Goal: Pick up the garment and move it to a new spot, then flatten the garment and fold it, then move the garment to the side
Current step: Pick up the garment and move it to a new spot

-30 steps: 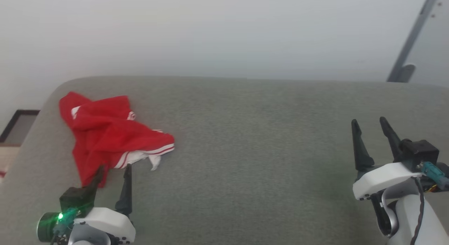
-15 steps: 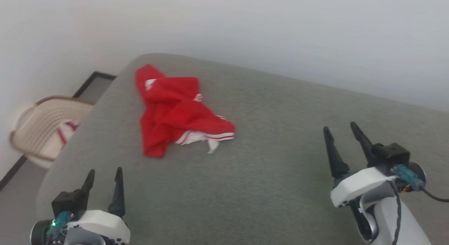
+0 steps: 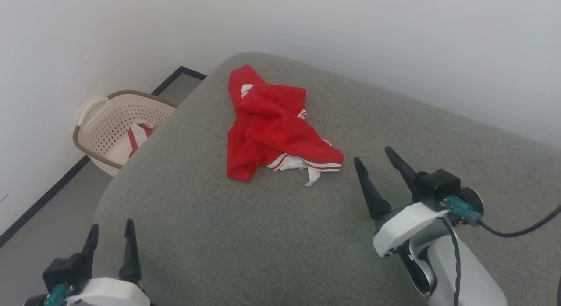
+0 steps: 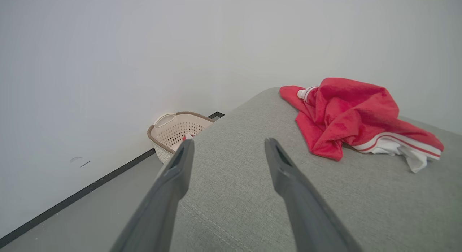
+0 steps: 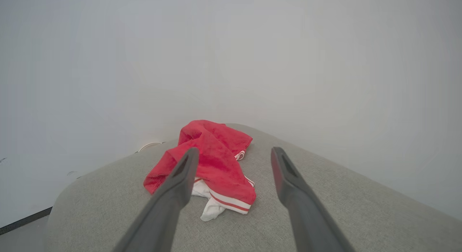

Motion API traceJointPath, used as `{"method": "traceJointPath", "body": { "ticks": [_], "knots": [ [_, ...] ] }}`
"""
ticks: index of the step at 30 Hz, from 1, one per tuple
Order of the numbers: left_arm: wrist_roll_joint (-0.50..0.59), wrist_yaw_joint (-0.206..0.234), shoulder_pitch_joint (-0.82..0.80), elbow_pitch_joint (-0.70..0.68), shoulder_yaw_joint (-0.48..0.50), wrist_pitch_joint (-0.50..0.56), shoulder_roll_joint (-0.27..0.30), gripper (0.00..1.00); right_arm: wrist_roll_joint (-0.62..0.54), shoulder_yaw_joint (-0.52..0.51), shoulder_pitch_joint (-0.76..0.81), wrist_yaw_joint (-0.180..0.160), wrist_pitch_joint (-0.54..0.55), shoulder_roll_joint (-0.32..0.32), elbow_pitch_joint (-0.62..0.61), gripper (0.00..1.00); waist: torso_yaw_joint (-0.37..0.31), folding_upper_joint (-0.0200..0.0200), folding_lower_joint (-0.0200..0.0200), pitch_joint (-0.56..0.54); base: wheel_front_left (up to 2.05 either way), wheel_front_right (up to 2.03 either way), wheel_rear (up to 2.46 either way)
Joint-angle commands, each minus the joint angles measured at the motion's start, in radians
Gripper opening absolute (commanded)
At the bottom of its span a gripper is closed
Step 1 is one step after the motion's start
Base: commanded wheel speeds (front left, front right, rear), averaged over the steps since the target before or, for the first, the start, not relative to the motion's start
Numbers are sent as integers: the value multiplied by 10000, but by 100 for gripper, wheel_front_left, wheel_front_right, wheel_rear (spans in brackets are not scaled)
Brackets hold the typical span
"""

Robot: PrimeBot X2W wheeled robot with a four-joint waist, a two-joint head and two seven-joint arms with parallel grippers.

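The garment (image 3: 271,130), a crumpled bright-red shirt with white sleeve cloth and red-and-white striped trim, lies near the far left corner of the grey cushioned surface (image 3: 280,236). It also shows in the left wrist view as a red heap (image 4: 353,114) and ahead of the fingers in the right wrist view (image 5: 213,165). My right gripper (image 3: 372,159) hovers open just right of the garment, apart from it. My left gripper (image 3: 111,226) stands open at the lower left, near the surface's front corner, well short of the garment. Neither holds anything.
A cream perforated laundry basket (image 3: 105,122) with red-and-white cloth inside stands on the floor left of the surface, against the white wall; it also shows in the left wrist view (image 4: 169,131). A black cable (image 3: 521,229) trails from my right wrist.
The head camera has turned left, so the whole picture shifted and the basket came into view. The garment lies as before. Both grippers stay open, with the left one now farther from the garment.
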Motion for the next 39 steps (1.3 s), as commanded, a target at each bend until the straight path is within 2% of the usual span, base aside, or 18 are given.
{"method": "traceJointPath", "body": {
  "ticks": [1,5,9,13,16,19,23,29,30,31,32,39],
  "knots": [
    [-83,20,104,-105,82,-50,-36,100,67,68,-143,1,-30,34,44,100,-2,0,0,18,0,0,0],
    [-147,-45,55,-124,43,-50,-118,100,143,171,-164,1,-30,10,83,100,-42,0,0,65,0,0,0],
    [47,-155,-616,202,-658,-50,35,100,97,-98,66,1,-28,-98,6,100,-180,0,0,242,0,0,0],
    [-63,-196,-1957,670,-1678,-50,424,100,-108,-113,-221,1,-28,-241,-142,100,-959,0,0,1025,0,0,0],
    [-580,-200,-3464,1378,-2716,102,957,100,-178,-192,-443,1,-28,-374,-179,100,-1611,0,0,1655,0,0,0],
    [-1616,-200,-4993,2248,-3487,593,1519,100,-259,-229,-710,1,-28,-414,-259,100,-2268,0,0,2279,0,0,0],
    [-3453,-202,-6767,3492,-4235,2135,2204,100,-299,-390,-980,1,-28,-447,-376,100,-2989,0,0,2903,0,0,0],
    [-5878,-204,-8289,5091,-4485,5293,3266,100,-363,-500,-1299,1,-28,-232,-581,100,-3931,0,0,3491,0,0,0],
    [-6138,-204,-8435,5268,-4515,5730,3407,100,-377,-526,-1332,1,-28,-209,-619,100,-4076,0,0,3595,0,0,0],
    [-6138,-204,-8435,5268,-4515,5730,3407,100,-377,-526,-1332,1,-28,-209,-619,100,-4076,0,0,3595,0,0,0],
    [-6562,-204,-8666,5607,-4651,6586,3723,100,-373,-551,-1453,1,-27,-158,-697,100,-4355,0,0,3825,0,0,0],
    [-7225,-205,-9041,6403,-5080,8015,4199,100,-491,-697,-1670,1,-27,-25,-925,100,-4965,0,0,4565,0,0,0]
  ]
}}
